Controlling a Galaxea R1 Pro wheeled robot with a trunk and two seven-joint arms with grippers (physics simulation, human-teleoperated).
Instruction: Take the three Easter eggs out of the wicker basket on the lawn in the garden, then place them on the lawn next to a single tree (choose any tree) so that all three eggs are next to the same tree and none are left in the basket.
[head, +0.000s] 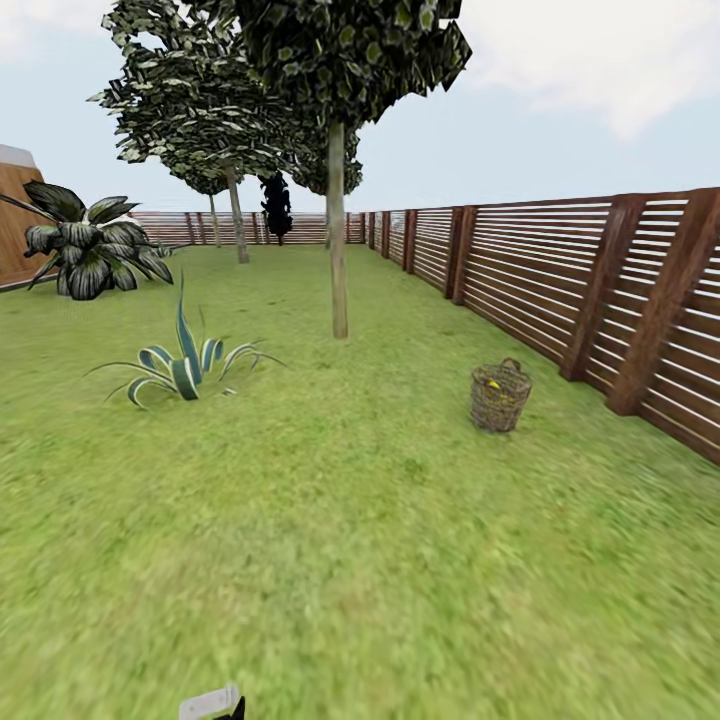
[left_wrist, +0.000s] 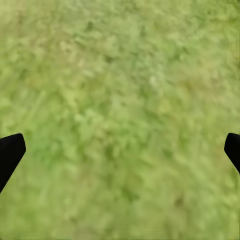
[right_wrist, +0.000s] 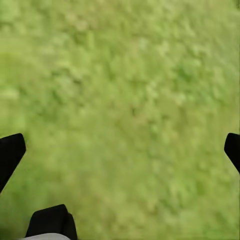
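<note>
The wicker basket (head: 500, 397) stands upright on the lawn (head: 340, 540), a small round tub of brown open weave with a thicker braided rim and a little loop handle at its back edge; through the weave and over the rim shows a bit of bright yellow, the Easter eggs (head: 492, 384), though their number cannot be told. Just beyond the basket runs a fence (head: 560, 280) of dark reddish horizontal slats between stout square posts. Away from the basket, further from the fence, rises the tree (head: 338, 240), its trunk straight, smooth and pale grey-tan under a dense dark crown. Further out from the basket sits a spiky striped agave (head: 182, 368), and beyond it a broad-leaved dark plant (head: 92, 245). The grass is short and mottled green. Both wrist views look down on it: the left gripper (left_wrist: 120, 150) and the right gripper (right_wrist: 120, 150) each show black fingertips spread wide at the picture's edges, holding nothing.
</note>
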